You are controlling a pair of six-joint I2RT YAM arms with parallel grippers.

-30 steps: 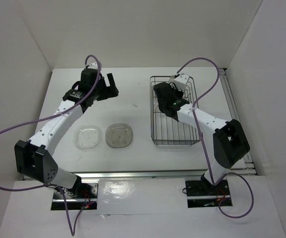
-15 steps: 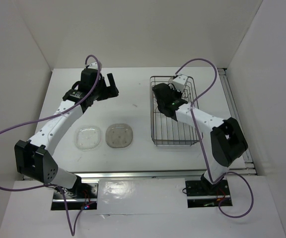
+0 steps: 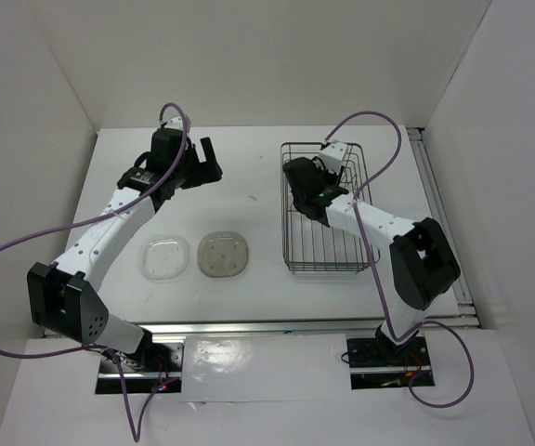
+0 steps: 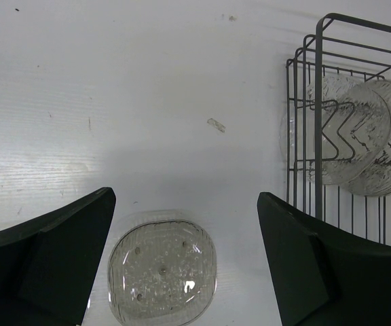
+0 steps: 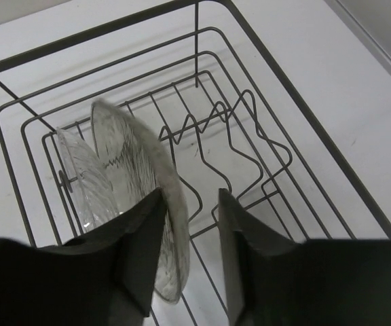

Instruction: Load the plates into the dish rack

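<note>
Clear plate [image 5: 134, 176] upright on edge in dish rack [image 5: 277, 70], right end effector [image 5: 190, 204] loose around it.

A clear plate [image 3: 165, 257] and a smoky plate [image 3: 224, 253] are seen side by side on the bench [image 3: 249, 209]. The right gripper [image 3: 306, 190] is seen inside the dish rack [image 3: 332, 245].

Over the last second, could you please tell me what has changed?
The right gripper shifted slightly and opened inside the dish rack, letting go of the plate, which stands on edge there. The left gripper, open, the clear plate and the smoky plate outside the rack stayed put.
</note>
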